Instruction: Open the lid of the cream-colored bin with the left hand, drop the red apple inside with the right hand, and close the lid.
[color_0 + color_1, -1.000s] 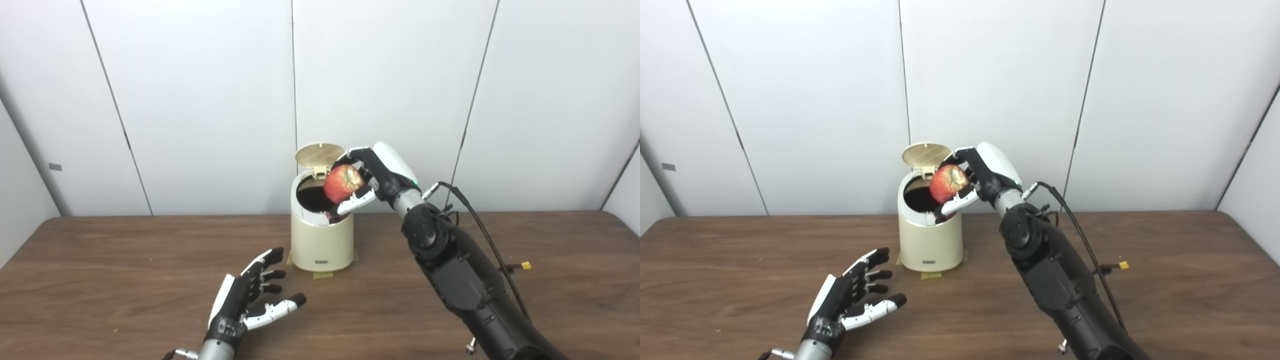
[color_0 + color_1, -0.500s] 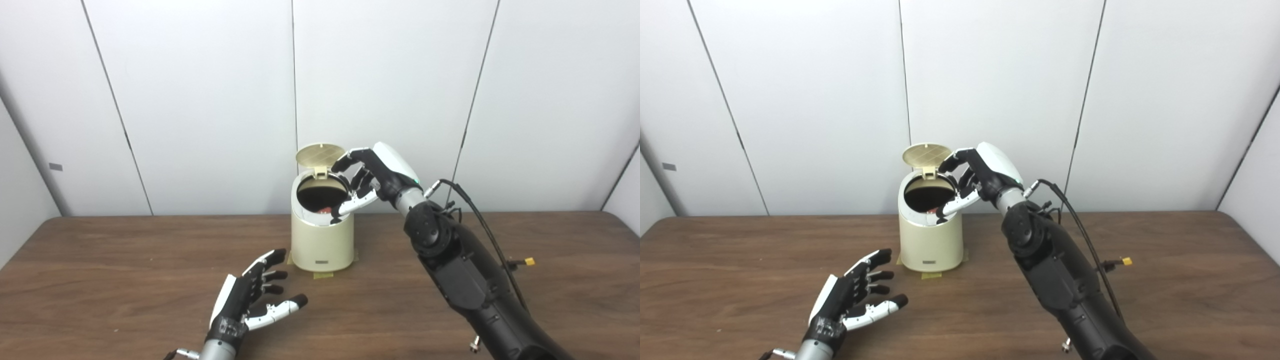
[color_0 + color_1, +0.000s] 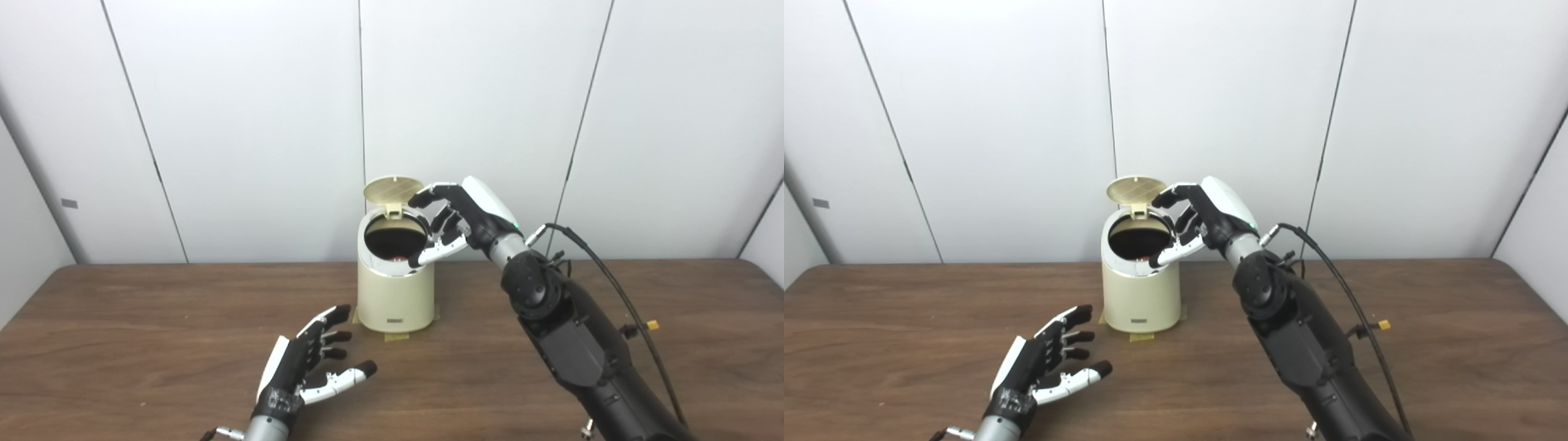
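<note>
A cream-colored bin [image 3: 395, 294] is seen standing upright on a brown wooden table [image 3: 122, 343], near the table's far edge and in front of white wall panels [image 3: 245, 122]. Yellowish tape [image 3: 397, 336] is visible under its base. Its round lid [image 3: 392, 189] is raised at the back hinge and stands open, so the dark opening is exposed. A small patch of red is glimpsed low inside the opening, at the near rim, and is taken to be the red apple [image 3: 399, 258]; most of it is hidden by the bin's wall. The right hand [image 3: 456, 214] is held just above and to the right of the opening, with its fingers [image 3: 429, 196] spread apart and curved over the rim; nothing is held in it. Its thumb is pointed toward the near rim, and whether the rim is touched cannot be told. The left hand [image 3: 306, 367] is positioned low over the table, in front of the bin and to its left, apart from it, with its fingers spread and nothing grasped. A black cable [image 3: 612, 288] is looped along the right arm.
</note>
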Controlling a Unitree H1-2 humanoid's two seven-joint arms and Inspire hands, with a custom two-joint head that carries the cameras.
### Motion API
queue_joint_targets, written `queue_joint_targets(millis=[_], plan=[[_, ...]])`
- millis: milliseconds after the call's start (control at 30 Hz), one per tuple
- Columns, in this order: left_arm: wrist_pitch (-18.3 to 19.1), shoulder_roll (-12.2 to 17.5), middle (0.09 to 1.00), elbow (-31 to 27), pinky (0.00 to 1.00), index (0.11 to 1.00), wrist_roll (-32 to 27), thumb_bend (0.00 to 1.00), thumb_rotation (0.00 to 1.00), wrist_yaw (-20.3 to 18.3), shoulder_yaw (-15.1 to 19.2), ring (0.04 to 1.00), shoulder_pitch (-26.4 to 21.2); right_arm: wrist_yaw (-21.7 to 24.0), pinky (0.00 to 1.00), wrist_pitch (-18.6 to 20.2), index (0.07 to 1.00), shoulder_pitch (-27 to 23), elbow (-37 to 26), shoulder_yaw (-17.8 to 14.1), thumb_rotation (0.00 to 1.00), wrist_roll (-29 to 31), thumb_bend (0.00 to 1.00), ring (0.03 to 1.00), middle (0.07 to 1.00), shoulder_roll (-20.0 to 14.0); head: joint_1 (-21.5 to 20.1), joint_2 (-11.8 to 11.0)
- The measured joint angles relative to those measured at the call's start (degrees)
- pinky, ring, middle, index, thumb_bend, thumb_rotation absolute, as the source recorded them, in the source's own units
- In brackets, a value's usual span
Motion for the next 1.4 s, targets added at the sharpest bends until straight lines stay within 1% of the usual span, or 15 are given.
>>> queue_joint_targets(millis=[133,167,200,233,300,333,400,533,700,800,1000,1133,1233,1300,1400], plan=[[0.0,0.2,0.884,0.0,0.71,0.867,-0.1,0.78,0.2,-0.1,0.1,0.797,0.0,-0.6,0.46,-0.8,0.736,5.3,-4.6,-2.8,0.12,2.3,0.82,0.615,0.75,0.1,0.0,0.1],[0.0,0.2,0.882,0.0,0.71,0.866,-0.1,0.78,0.2,-0.1,0.0,0.794,-0.1,-0.3,0.48,-0.9,0.749,6.2,-5.4,-3.8,0.13,3.3,0.82,0.618,0.758,0.0,-0.1,-0.1],[-0.1,0.0,0.88,0.0,0.71,0.865,-0.1,0.78,0.2,-0.2,0.0,0.792,-0.3,-0.4,0.49,-1.2,0.768,7.8,-8.4,-5.5,0.16,4.6,0.82,0.628,0.77,-0.2,-0.1,-0.1],[-0.2,0.0,0.879,0.0,0.72,0.866,-0.1,0.78,0.2,-0.1,0.0,0.792,-0.3,-0.4,0.49,-2.0,0.783,9.8,-11.1,-6.8,0.19,6.0,0.82,0.643,0.784,-0.4,-0.1,0.0],[-0.2,0.3,0.878,0.1,0.73,0.865,-0.1,0.78,0.21,-0.1,0.2,0.789,-0.2,0.8,0.5,-2.9,0.811,12.6,-15.6,-9.2,0.17,10.0,0.82,0.687,0.83,-0.9,0.0,0.0],[-0.2,0.5,0.878,0.1,0.73,0.865,-0.1,0.78,0.2,-0.1,0.3,0.788,-0.2,1.3,0.52,-3.4,0.816,14.2,-17.2,-10.4,0.16,12.1,0.81,0.702,0.842,-1.2,0.1,-0.1],[-0.2,0.6,0.882,0.1,0.71,0.869,-0.1,0.78,0.21,-0.1,0.4,0.794,-0.2,2.3,0.55,-4.2,0.84,17.3,-19.1,-12.3,0.19,15.6,0.81,0.722,0.862,-1.8,0.3,-0.1],[-0.2,0.6,0.876,0.1,0.73,0.868,-0.2,0.79,0.23,-0.2,0.3,0.792,-0.2,3.8,0.54,-6.6,0.852,24.4,-21.0,-13.5,0.2,20.1,0.81,0.721,0.871,-2.9,0.4,0.1],[-0.3,0.6,0.867,0.1,0.71,0.863,-0.2,0.79,0.23,-0.1,0.5,0.779,-0.2,3.8,0.54,-9.5,0.837,30.6,-23.1,-14.9,0.18,23.3,0.81,0.705,0.861,-1.4,0.4,0.2],[-0.3,0.7,0.877,0.0,0.7,0.871,-0.7,0.8,0.24,-0.2,0.7,0.791,-0.2,3.3,0.54,-11.2,0.836,32.7,-24.1,-15.6,0.17,24.6,0.79,0.706,0.859,0.1,0.6,0.3],[-0.4,0.7,0.864,-1.4,0.7,0.867,-1.1,0.82,0.27,-0.2,0.9,0.795,-0.2,2.5,0.58,-12.8,0.836,35.5,-24.2,-16.8,0.23,25.7,0.8,0.72,0.855,2.3,0.6,0.4],[-0.6,1.1,0.876,-3.9,0.76,0.885,-1.1,0.84,0.32,-0.3,1.0,0.863,-0.5,2.4,0.57,-13.1,0.835,36.5,-24.2,-17.2,0.23,26.2,0.8,0.717,0.844,3.3,1.1,0.4],[-0.6,2.4,0.887,-4.5,0.78,0.903,-0.8,0.86,0.33,-1.0,1.1,0.884,-2.7,1.2,0.54,-13.4,0.825,36.8,-24.2,-17.9,0.22,26.0,0.79,0.702,0.826,3.5,0.9,0.4],[-0.2,4.0,0.898,-5.2,0.79,0.913,-0.7,0.86,0.33,-1.5,1.2,0.893,-5.3,0.6,0.53,-14.0,0.821,36.8,-24.1,-18.0,0.22,25.7,0.78,0.697,0.818,3.5,0.8,0.4],[0.4,6.1,0.919,-6.1,0.78,0.928,-0.3,0.9,0.38,-2.2,1.6,0.909,-9.8,0.4,0.52,-14.4,0.816,36.8,-23.8,-17.9,0.21,25.4,0.77,0.689,0.813,3.5,0.6,0.1]])
